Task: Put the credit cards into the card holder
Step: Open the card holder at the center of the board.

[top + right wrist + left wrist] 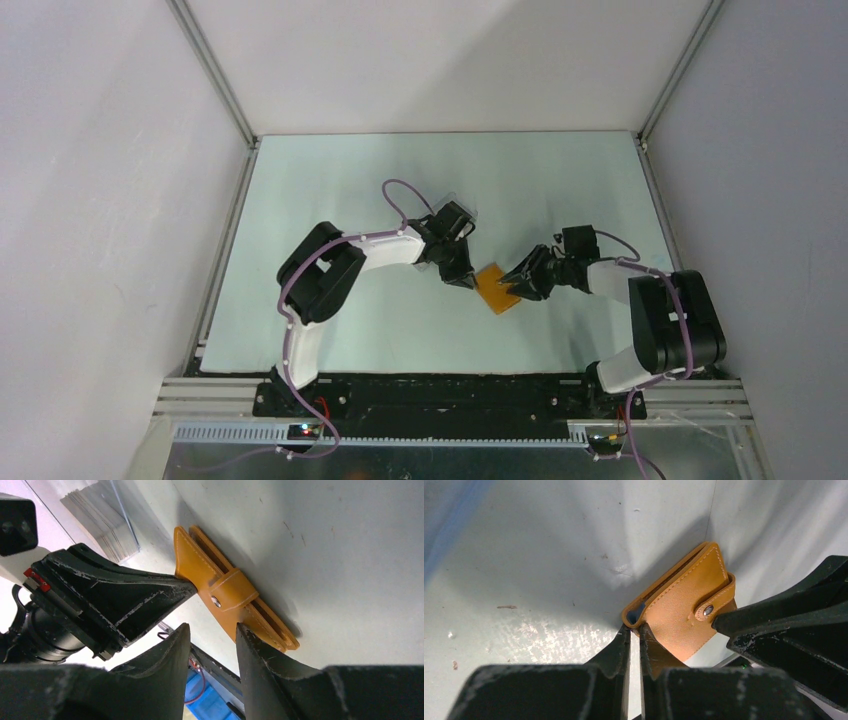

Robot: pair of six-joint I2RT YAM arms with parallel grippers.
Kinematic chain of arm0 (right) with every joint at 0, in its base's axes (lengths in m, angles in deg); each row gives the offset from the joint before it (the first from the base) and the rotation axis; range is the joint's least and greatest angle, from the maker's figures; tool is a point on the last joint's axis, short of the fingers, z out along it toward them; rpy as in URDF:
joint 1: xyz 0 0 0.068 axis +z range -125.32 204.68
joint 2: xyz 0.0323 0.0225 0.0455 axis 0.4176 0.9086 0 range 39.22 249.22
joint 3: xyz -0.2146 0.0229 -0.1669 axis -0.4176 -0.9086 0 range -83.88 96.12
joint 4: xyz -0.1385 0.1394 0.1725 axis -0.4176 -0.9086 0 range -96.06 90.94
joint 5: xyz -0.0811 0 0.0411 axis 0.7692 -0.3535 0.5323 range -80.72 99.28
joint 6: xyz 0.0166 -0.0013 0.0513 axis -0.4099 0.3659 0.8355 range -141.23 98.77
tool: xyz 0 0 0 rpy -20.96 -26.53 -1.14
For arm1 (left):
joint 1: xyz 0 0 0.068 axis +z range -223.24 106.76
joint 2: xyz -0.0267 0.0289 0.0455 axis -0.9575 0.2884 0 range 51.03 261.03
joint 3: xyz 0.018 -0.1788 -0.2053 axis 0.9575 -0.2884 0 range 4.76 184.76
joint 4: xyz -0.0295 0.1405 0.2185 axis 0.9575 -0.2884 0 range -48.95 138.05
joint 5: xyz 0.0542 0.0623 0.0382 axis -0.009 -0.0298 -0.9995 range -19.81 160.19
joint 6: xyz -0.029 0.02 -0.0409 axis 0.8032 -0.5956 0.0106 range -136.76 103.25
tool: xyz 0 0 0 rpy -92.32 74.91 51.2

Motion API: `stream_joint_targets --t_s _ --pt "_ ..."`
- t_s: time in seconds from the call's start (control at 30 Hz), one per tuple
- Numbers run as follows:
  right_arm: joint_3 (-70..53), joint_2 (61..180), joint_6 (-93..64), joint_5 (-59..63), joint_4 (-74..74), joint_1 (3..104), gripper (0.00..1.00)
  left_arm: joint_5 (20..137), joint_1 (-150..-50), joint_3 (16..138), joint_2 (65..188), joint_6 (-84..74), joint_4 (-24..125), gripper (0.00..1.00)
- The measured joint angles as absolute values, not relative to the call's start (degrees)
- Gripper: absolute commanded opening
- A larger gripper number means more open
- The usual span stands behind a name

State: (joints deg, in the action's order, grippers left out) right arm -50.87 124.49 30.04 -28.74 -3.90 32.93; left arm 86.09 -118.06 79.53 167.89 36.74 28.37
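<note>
Two claws at one orange wallet [497,290], on the pale table [330,180] just off its middle toward 4 o'clock. Pinched at its 9 o'clock corner by the left claw [466,284], fingers almost together on a leather flap. Approached from 3 o'clock by the right claw [510,287], fingers apart, tips right at the wallet's edge beside the snap strap [716,602], nothing visible between them. Fastened shut by that strap across the front. Showing a sliver of blue inside the open end, too small to call a card. Stacked clear plastic sheets [100,520] beyond, near 11 o'clock in the right wrist view
</note>
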Motion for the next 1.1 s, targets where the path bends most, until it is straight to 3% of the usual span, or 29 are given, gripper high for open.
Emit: stream_joint_targets --t_s 0.73,0.87,1.1 --pt "-52.60 130.48 40.75 -30.24 7.34 32.04 0.41 86.27 -118.04 79.64 168.00 36.72 28.07 0.00" --pt "-53.12 132.03 43.79 -31.12 10.90 31.95 0.32 86.23 -117.93 79.79 168.02 36.70 27.63 0.00" --pt "-53.67 135.44 48.09 -29.94 18.88 32.43 0.08 85.92 -117.84 80.55 168.33 36.74 26.32 0.00"
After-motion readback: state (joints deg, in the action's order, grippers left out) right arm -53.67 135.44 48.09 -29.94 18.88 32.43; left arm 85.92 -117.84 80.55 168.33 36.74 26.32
